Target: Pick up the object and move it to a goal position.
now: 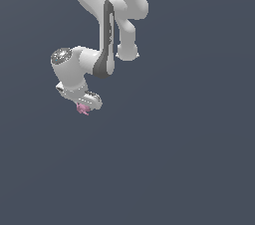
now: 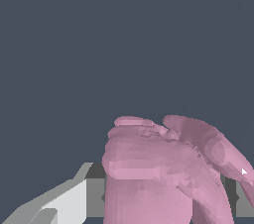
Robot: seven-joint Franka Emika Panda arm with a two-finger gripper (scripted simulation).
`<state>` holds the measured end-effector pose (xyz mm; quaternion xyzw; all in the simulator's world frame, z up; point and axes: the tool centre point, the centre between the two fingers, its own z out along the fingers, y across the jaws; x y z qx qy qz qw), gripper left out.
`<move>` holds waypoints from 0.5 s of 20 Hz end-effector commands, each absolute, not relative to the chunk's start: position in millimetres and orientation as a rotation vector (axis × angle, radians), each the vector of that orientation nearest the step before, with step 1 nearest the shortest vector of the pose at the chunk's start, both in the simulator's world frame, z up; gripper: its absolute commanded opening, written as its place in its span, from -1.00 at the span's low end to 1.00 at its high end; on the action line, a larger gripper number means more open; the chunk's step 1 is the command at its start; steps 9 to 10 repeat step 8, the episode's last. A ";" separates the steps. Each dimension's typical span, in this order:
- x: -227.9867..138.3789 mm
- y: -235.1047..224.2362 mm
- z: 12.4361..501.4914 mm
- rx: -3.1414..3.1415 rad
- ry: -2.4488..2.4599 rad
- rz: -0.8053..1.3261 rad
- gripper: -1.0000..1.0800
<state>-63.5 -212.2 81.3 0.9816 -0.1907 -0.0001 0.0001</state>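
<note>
Exterior view, left of centre: the gripper (image 1: 85, 103) hangs from the arm (image 1: 107, 35), its fingers pinching the pink object (image 1: 82, 109), which protrudes beneath. It looks grasped near one end, so a fast swing could shake it loose. Only the wrist view shows the object's (image 2: 163, 168) ridged folds.

The pink object (image 1: 82, 109) is being mostly hidden beneath the gripper (image 1: 85, 103) in the exterior view; its lower part is being cropped in the wrist view.
</note>
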 end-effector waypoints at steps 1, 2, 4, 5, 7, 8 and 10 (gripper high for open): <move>-69.9 -222.1 83.0 3.085 -0.596 0.000 -1.00; -71.4 -224.9 83.5 3.085 -0.596 0.000 -1.00; -73.2 -228.6 84.0 3.085 -0.596 0.000 -1.00; -73.4 -229.5 84.2 3.085 -0.596 0.000 -1.00; -72.6 -229.3 84.3 3.085 -0.596 0.000 -1.00; -72.3 -229.2 84.2 3.085 -0.596 0.000 -1.00; -72.3 -229.2 84.2 3.085 -0.596 0.000 -1.00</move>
